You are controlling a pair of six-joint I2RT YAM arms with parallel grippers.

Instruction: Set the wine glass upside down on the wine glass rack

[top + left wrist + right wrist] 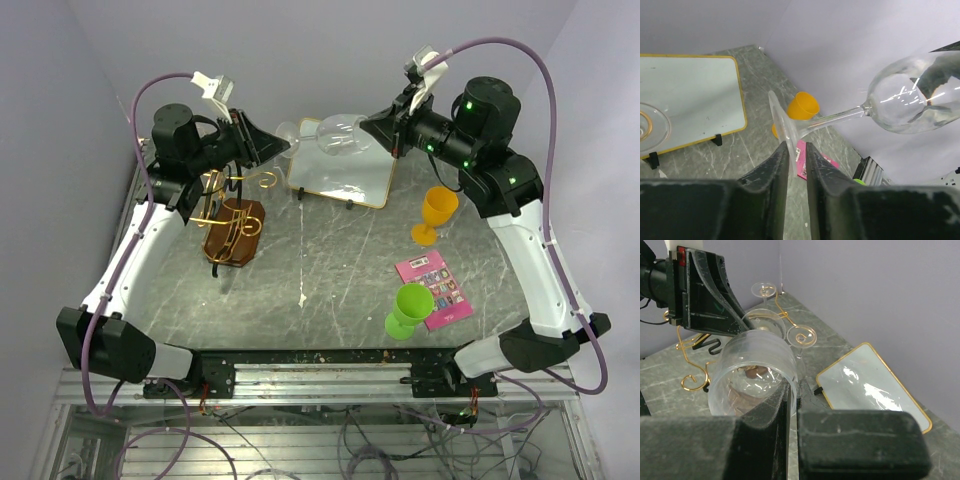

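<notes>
Wine glass point(340, 136) horiz, foot left, bowl right.

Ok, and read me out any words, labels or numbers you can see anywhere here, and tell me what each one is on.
No text in these views can be read.
The pink card on the table: small coloured panels with some print, too small to read.
The gold-framed white board: blank, no writing.
The orange goblet and the green goblet: no markings visible.

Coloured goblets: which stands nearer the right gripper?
The orange goblet, beside the white board; the green goblet stands farther off, by the pink card.
</notes>
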